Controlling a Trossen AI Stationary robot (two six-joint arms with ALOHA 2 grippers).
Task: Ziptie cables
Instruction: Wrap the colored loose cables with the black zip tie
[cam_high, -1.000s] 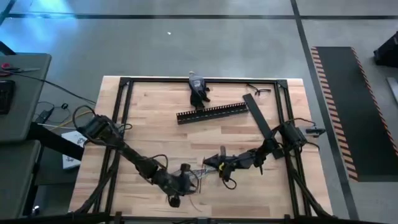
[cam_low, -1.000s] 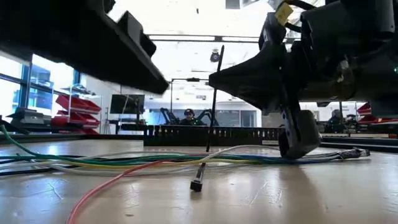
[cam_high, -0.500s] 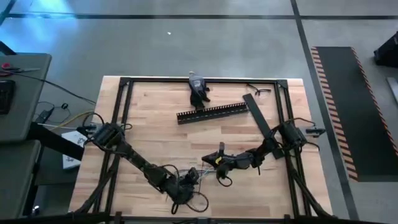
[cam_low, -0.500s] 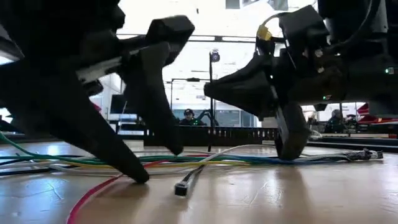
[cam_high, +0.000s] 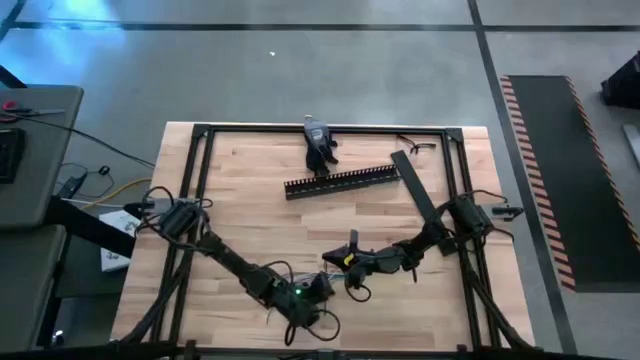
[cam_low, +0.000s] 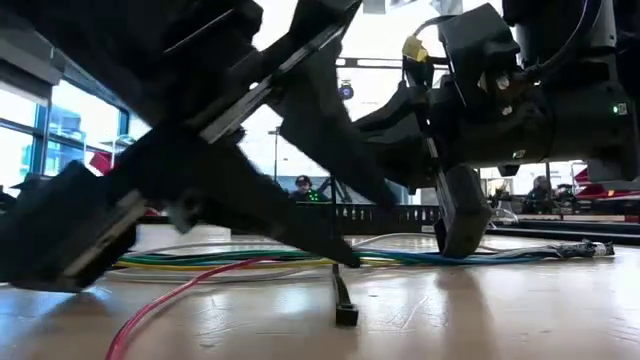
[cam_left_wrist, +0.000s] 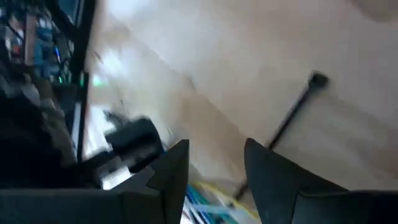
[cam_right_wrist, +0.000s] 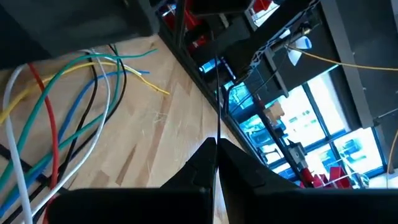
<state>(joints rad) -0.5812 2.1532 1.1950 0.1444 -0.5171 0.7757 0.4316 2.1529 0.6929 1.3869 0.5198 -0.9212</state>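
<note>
Cables lie between both grippers, black duct well apart.

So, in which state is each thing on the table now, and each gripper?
Left gripper: jaws open, empty.
Right gripper: jaws shut on zip tie.
Zip tie: unlooped, upright.
Cables: loose, not tied.
Duct: uncovered, lid lies off it.

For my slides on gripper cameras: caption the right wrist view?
Right gripper shut on a thin zip tie, held upright beside the coloured cables fanned across the wooden table.
</note>
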